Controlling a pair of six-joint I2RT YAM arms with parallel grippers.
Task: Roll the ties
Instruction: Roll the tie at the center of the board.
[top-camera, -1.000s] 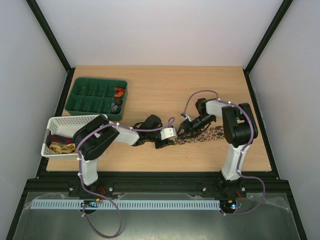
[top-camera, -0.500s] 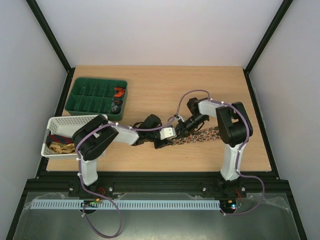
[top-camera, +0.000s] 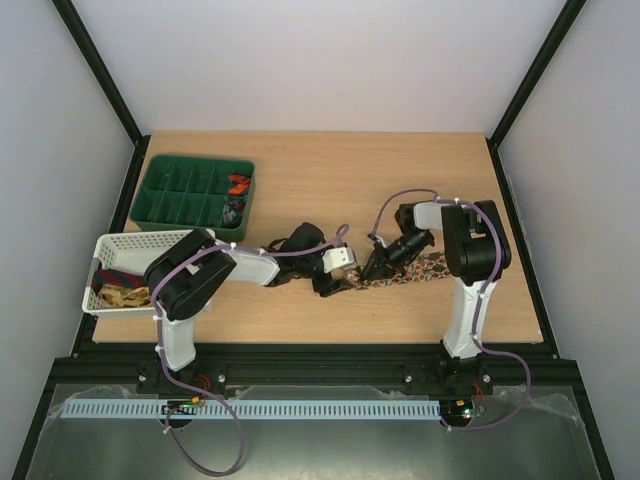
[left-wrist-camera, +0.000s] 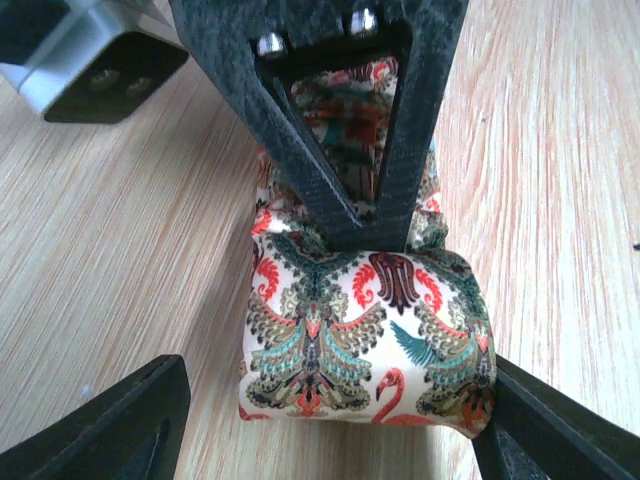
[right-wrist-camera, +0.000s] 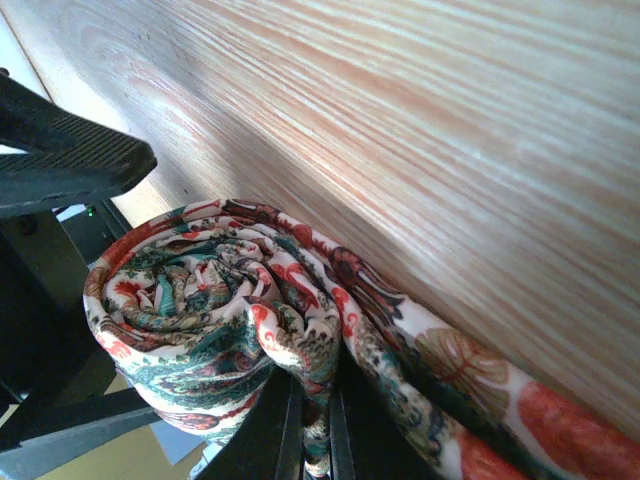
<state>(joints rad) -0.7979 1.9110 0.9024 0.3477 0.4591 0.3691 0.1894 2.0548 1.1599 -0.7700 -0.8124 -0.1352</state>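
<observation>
The light wooden table (top-camera: 400, 180) stands between pale walls. Near its middle lies the patterned tie (top-camera: 420, 268), long axis left to right. Its flat tail runs right and slightly far, under the right arm, and its rolled end (left-wrist-camera: 365, 340) points left. Since a second ago the left gripper (left-wrist-camera: 335, 440) has spread wide, and its fingers (left-wrist-camera: 120, 430) now flank the roll on either side. The right gripper (top-camera: 378, 268), open then, has pinched together on the roll's edge. To the left a white basket (top-camera: 120, 242) holds a gold-patterned tie (top-camera: 125, 296). Farther back a green tray (top-camera: 160, 205) carries an orange-red coil (top-camera: 238, 183).
</observation>
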